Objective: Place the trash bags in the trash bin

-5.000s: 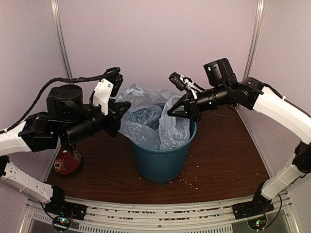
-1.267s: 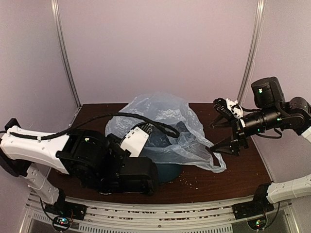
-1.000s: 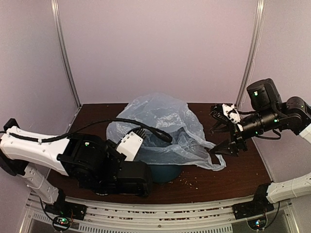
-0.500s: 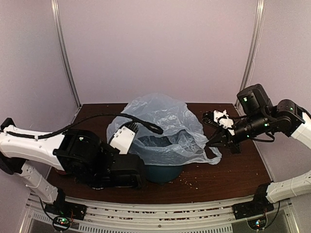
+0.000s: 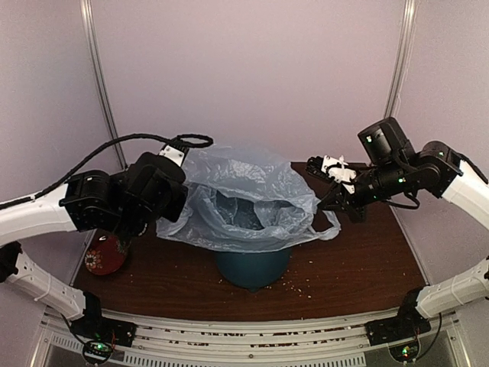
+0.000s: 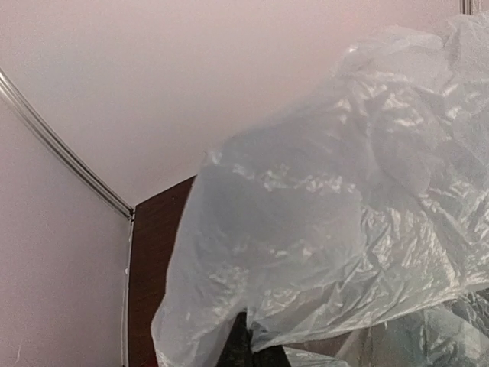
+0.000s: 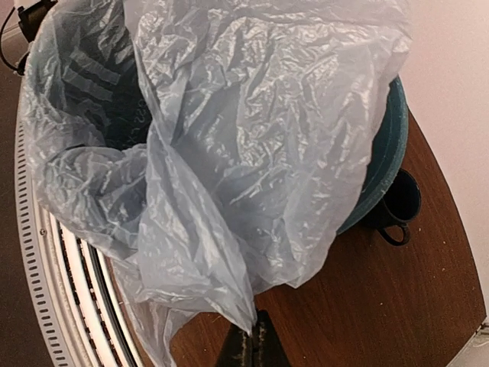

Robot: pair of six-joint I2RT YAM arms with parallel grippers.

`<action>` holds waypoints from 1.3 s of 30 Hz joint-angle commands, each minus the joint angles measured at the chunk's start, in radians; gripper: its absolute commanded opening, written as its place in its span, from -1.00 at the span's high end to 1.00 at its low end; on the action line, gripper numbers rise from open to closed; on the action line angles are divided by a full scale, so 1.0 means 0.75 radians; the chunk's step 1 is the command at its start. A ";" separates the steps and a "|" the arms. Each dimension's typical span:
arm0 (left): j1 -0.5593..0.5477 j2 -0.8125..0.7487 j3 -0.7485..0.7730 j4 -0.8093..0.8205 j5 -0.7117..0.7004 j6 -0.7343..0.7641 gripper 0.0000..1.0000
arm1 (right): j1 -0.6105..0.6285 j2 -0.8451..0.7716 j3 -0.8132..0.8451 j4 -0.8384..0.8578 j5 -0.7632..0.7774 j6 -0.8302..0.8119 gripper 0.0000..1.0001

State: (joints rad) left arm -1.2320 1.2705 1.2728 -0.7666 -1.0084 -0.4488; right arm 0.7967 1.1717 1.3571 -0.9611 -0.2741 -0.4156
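Lowering the trash bag [image 5: 244, 195] was the change we noted in both arms. A second earlier the left claw [image 6: 246, 348] stood shut, higher up in front of the trash bin [image 5: 252, 269]. The right claw [image 7: 253, 338] stood shut too, holding the film's corner. At this moment the left claw was still pressed together with the bag's hem bunched over its tips, so we saw little of the fingers themselves, and the film billowed up and away from it. The right claw was likewise pressed together, pinching a gathered point of film right at its tips, with the rest fanning out ahead of it across the bin's mouth. Both arms had come down. The bag hung stretched between the two claws, draped over the bin's rim and hiding most of it, its middle sagging into the opening below and between them. A small dark mug [image 7: 401, 200] stood beyond the right claw, just beside the bin. We judged the bag secured on both sides but not yet in: the skirts outside the rim wanted gathering inward and lowering.
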 commanded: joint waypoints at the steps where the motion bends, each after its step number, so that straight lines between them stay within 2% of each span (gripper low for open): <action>1: 0.149 -0.040 -0.048 0.438 0.232 0.376 1.00 | -0.078 0.042 0.084 0.017 0.046 -0.002 1.00; 3: 0.200 -0.012 -0.046 0.506 0.341 0.456 1.00 | -0.125 0.078 0.101 0.025 0.024 -0.004 0.99; 9: 0.304 0.087 -0.017 0.665 0.509 0.549 1.00 | -0.287 0.152 0.098 0.084 -0.093 0.001 0.95; 14: 0.514 0.174 0.028 0.706 0.843 0.476 1.00 | -0.322 0.221 0.091 0.166 -0.168 0.032 0.96; 16: 0.542 0.205 0.022 0.764 0.935 0.456 1.00 | -0.327 0.253 0.081 0.204 -0.182 0.044 0.98; 20: 0.544 0.318 0.080 0.774 0.966 0.419 1.00 | -0.361 0.316 0.042 0.295 -0.212 0.077 1.00; 27: 0.567 0.406 0.025 0.919 1.044 0.335 1.00 | -0.452 0.453 0.022 0.387 -0.337 0.138 1.00; 34: 0.581 0.527 0.064 0.885 1.099 0.255 1.00 | -0.453 0.578 -0.014 0.333 -0.440 0.117 1.00; 39: 0.581 0.506 0.002 0.915 1.172 0.216 1.00 | -0.454 0.573 -0.074 0.280 -0.440 0.065 1.00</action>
State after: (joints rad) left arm -0.7742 1.6184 1.3155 -0.0883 -0.2043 -0.2535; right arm 0.4416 1.5768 1.3602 -0.7071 -0.6060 -0.3351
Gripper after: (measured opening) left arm 0.007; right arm 0.018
